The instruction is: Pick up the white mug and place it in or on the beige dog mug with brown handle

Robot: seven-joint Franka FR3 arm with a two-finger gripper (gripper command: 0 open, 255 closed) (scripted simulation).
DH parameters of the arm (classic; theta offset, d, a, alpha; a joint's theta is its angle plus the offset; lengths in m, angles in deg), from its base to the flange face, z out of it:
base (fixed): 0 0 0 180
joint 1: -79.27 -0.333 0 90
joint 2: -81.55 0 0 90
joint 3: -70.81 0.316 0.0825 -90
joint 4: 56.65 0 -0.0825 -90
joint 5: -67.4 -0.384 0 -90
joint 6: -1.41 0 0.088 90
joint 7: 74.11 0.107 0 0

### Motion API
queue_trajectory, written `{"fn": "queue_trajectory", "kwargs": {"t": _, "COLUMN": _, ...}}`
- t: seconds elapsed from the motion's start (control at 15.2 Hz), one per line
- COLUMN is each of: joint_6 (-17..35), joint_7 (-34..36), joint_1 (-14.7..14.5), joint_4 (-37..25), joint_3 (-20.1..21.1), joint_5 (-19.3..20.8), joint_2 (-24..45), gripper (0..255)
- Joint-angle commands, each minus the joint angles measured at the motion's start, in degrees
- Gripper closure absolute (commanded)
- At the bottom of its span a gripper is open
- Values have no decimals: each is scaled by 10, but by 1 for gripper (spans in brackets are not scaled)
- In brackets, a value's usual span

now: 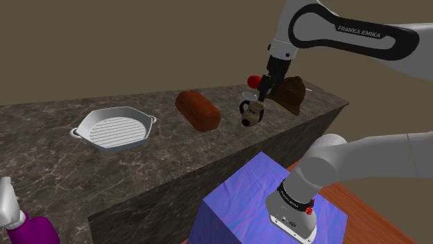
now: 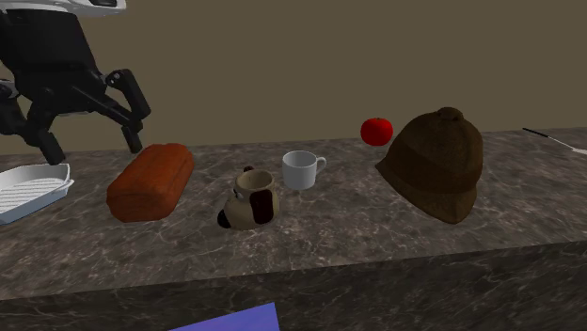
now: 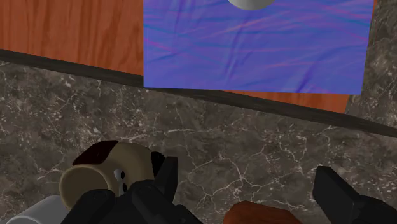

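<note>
Dog mug (image 3: pixel 108 168) beside seemingly parted fingers (image 3: pixel 347 198)

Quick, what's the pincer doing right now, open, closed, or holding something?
Pincer: open, fingers apart, holding nothing.

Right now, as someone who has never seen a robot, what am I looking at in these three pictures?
A white robot arm stands on a blue-covered box. One picture looks over its shoulder, one across the stone counter, one from its hand. Its black gripper is open above the counter, holding nothing. On the counter: a white mug, a beige dog mug, a brown loaf, a brown hat, a red apple and a pale grill pan.
</note>
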Motion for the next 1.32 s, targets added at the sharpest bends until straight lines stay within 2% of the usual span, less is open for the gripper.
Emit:
{"fn": "queue_trajectory", "kwargs": {"t": 0.0, "joint_6": 0, "joint_7": 0, "joint_1": 0, "joint_4": 0, "joint_3": 0, "joint_5": 0, "joint_2": 0, "gripper": 0}}
{"fn": "queue_trajectory", "kwargs": {"t": 0.66, "joint_6": 139, "joint_7": -95, "joint_1": 27, "joint_4": -34, "joint_3": -95, "joint_5": 53, "joint_2": 158, "gripper": 0}}
{"fn": "queue_trajectory", "kwargs": {"t": 0.99, "joint_6": 198, "joint_7": -145, "joint_1": 35, "joint_4": -78, "joint_3": -137, "joint_5": 55, "joint_2": 255, "gripper": 0}}
{"fn": "queue_trajectory", "kwargs": {"t": 1.25, "joint_6": 237, "joint_7": -188, "joint_1": 39, "joint_4": -127, "joint_3": -168, "joint_5": 42, "joint_2": 338, "gripper": 0}}
